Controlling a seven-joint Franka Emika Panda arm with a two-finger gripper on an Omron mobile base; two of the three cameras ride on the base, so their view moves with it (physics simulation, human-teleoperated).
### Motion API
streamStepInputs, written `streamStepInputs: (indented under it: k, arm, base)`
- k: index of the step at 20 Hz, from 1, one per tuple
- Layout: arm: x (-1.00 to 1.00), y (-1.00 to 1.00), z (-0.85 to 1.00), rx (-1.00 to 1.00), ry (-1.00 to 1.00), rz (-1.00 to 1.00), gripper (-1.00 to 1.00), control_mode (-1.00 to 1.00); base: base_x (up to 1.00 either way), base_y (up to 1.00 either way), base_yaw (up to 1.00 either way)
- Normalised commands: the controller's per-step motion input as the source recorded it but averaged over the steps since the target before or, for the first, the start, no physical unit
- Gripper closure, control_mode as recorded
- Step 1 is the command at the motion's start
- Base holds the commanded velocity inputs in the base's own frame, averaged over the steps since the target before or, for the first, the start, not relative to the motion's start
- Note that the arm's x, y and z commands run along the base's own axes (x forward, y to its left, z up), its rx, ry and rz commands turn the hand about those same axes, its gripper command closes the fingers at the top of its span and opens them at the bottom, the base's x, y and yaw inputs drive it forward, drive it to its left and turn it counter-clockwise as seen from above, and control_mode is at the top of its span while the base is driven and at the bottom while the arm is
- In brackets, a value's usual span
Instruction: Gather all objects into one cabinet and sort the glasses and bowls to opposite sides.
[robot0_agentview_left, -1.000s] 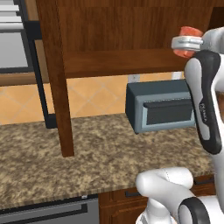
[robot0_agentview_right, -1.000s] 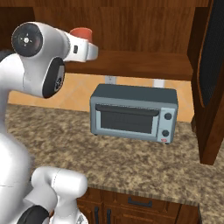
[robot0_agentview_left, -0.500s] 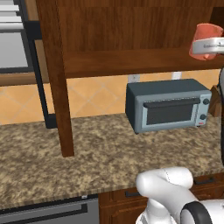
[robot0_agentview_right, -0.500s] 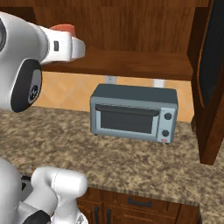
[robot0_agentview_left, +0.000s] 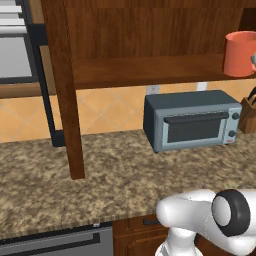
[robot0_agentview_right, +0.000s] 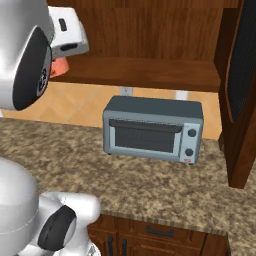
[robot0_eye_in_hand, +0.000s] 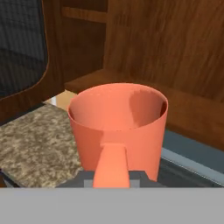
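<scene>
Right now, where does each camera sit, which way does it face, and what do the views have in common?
Left base view: behind the arm to its left, facing the toaster oven and cabinet shelf; white arm base at the lower right.
Right base view: behind to the right, same counter; big white arm links on the left.
Hand view: on the hand, looking along the gripper shut on the salmon-orange mug.
Shared: the mug, shelf, toaster oven and counter.
</scene>
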Motion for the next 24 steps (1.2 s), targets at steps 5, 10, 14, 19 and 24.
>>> streamStepInputs:
  k: [5,10,14,19,24]
  arm:
    - [-0.25,0.0,-0.07,0.0,0.0,0.3,1.0,-1.0]
    - [-0.12,0.0,0.0,0.0,0.0,0.0,1.0,-1.0]
    - [-0.01,0.0,0.0,0.0,-0.01,0.0,1.0,-1.0]
    - [-0.02,0.0,0.0,0.0,0.0,-0.01,1.0,-1.0]
    - [0.0,0.0,-0.01,0.0,0.0,0.0,1.0,-1.0]
  base:
    - [0.0,0.0,0.0]
    - [0.0,0.0,0.0]
    - [0.0,0.0,0.0]
    - [0.0,0.0,0.0]
    - [0.0,0.0,0.0]
